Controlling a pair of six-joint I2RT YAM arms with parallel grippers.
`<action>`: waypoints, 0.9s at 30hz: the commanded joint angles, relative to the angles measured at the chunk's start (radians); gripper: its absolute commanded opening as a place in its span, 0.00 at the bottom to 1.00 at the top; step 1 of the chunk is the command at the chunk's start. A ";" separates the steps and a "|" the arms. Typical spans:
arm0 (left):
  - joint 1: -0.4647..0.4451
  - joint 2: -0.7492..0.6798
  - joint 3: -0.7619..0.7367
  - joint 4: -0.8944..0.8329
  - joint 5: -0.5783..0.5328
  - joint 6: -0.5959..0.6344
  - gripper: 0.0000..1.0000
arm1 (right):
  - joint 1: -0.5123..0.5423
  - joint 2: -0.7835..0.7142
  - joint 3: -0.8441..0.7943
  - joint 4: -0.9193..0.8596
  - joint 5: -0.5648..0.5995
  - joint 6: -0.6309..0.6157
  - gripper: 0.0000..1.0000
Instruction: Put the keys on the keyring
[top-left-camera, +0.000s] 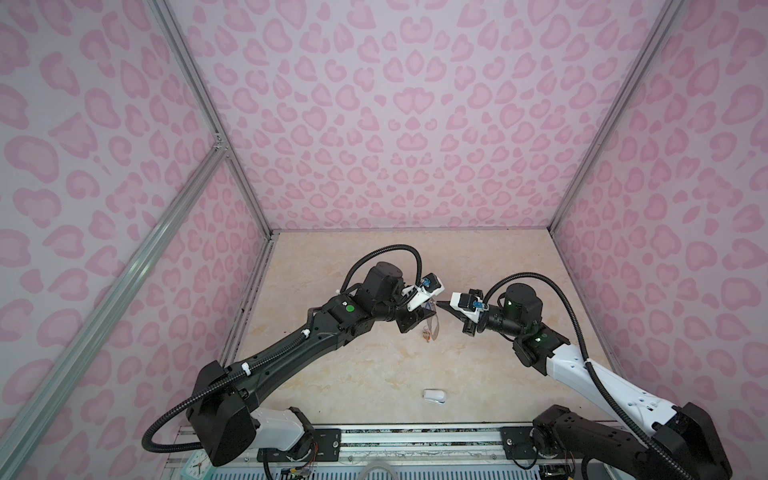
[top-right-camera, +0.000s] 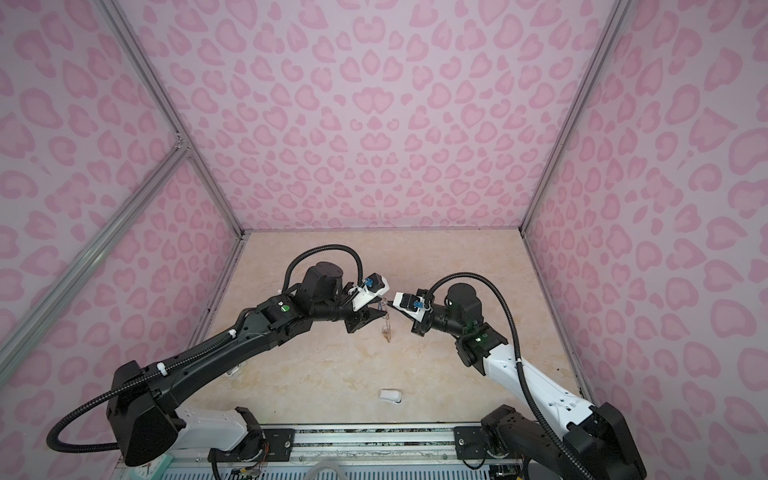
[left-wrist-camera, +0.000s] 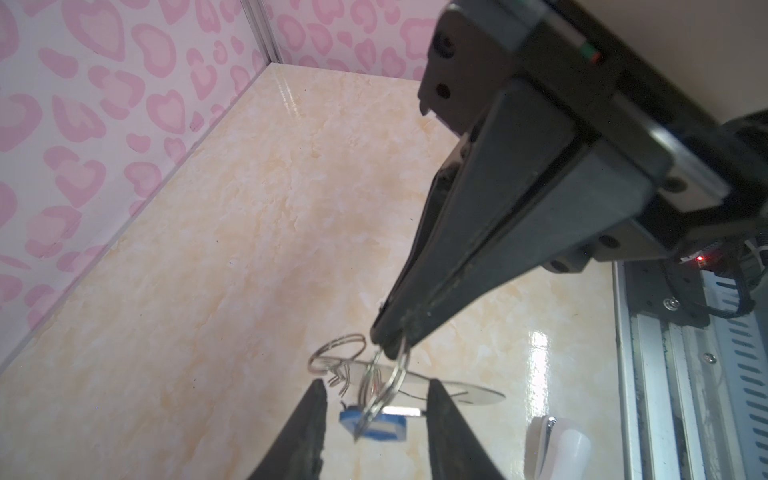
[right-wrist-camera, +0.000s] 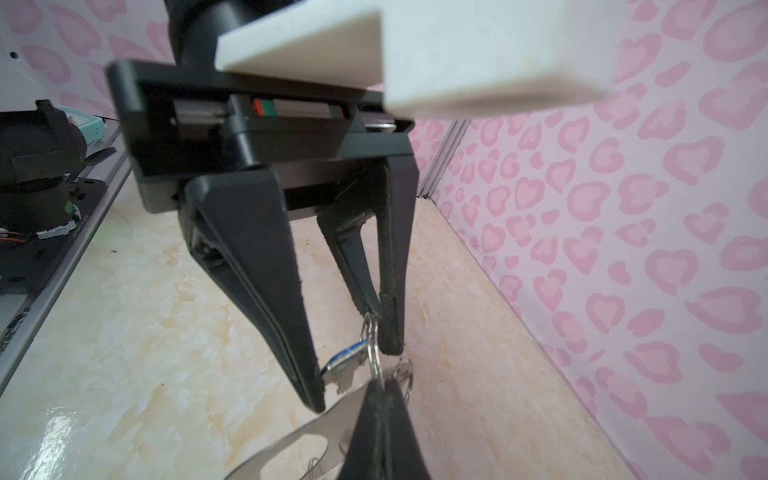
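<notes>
Keyring (right-wrist-camera: 332, 415) — partly cut off.

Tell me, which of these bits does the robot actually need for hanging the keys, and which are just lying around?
Needed: keyring plate, pinched at a ring by the shut right gripper; blue-tagged key; orange-tagged key; open left gripper.
Lying about: small white rounded object with a blue edge; teal clock.

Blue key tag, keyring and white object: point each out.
blue key tag (left-wrist-camera: 388, 430), left wrist view, its face.
keyring (left-wrist-camera: 473, 394), left wrist view, plate's flat end.
white object (top-left-camera: 433, 395), in a top view, its top.
</notes>
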 joint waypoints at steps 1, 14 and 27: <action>-0.001 0.016 -0.001 0.041 -0.005 -0.033 0.44 | -0.003 0.005 0.008 0.017 0.005 0.004 0.00; -0.002 0.039 0.027 0.007 -0.127 -0.030 0.29 | -0.019 0.003 0.009 0.021 -0.001 0.006 0.00; -0.002 0.055 0.027 -0.027 -0.037 0.009 0.11 | -0.048 0.000 -0.012 0.113 -0.021 0.069 0.00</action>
